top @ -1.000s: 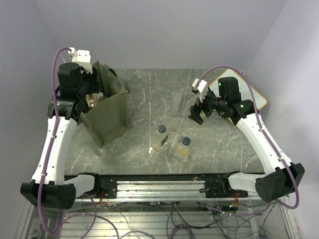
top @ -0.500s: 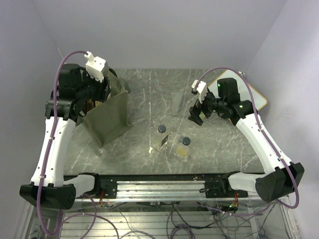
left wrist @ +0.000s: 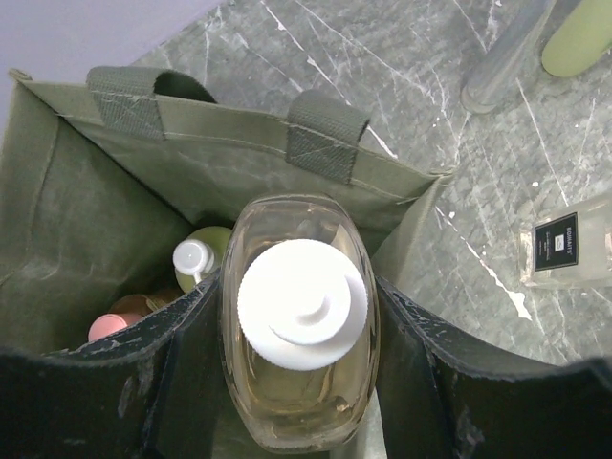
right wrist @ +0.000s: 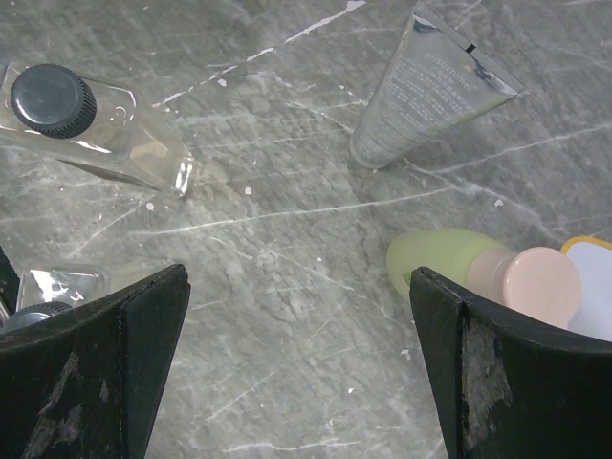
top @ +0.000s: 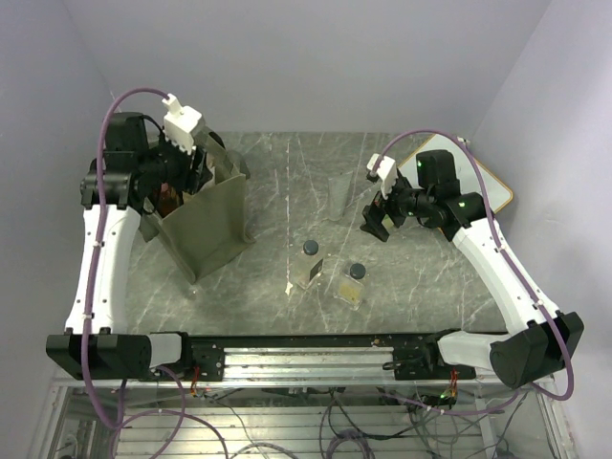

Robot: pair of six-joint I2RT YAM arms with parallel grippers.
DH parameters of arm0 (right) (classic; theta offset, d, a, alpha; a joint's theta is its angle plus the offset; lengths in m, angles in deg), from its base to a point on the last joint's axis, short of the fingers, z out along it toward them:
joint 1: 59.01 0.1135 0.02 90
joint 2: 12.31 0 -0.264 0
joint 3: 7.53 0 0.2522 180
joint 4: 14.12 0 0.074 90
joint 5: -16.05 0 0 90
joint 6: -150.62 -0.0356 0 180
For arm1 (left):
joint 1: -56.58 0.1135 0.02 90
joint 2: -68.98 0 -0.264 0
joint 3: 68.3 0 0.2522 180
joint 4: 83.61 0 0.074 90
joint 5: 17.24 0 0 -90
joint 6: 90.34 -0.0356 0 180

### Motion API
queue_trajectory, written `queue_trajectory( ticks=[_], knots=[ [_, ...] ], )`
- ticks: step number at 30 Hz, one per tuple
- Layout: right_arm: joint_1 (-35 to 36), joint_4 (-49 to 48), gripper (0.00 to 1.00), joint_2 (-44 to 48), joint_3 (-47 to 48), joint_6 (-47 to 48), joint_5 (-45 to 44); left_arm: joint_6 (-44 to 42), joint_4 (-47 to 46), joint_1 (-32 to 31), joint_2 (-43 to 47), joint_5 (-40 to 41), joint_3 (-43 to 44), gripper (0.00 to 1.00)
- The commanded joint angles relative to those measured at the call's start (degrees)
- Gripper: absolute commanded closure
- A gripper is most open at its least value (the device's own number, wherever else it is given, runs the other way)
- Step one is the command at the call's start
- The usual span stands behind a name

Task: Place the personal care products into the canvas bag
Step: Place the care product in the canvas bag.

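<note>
Pinching a white-capped bottle, the left pincer hangs over the canvas bag; the right pincer is spread wide.

Olive bag stands upright on the left, top open. Down inside it there's a green bottle with a white cap and an orange bottle with a pink cap. A pale bottle, clear with yellowish liquid and a white cap, is held upright over the opening. Out on the table: one square bottle and the other square bottle, both clear with dark caps, side by side mid-table. The grey tube is behind them, with a second green bottle near it.
</note>
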Motion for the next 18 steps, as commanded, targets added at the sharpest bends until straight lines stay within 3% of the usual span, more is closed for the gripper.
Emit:
queue_trajectory(
  ticks=[1,7,18],
  knots=[
    [0.6,0.5,0.00,1.0,-0.3,0.4,0.2,-3.7,-2.6,4.3,-1.0,-9.7,4.7,0.93],
    [1.1,1.2,0.00,1.1,-0.5,0.6,0.1,-8.7,-0.3,8.0,-2.5,-17.0,4.7,0.93],
    [1.8,1.2,0.00,1.1,0.1,0.5,0.1,-20.6,9.4,11.1,-7.4,-22.8,6.8,0.93]
  ],
)
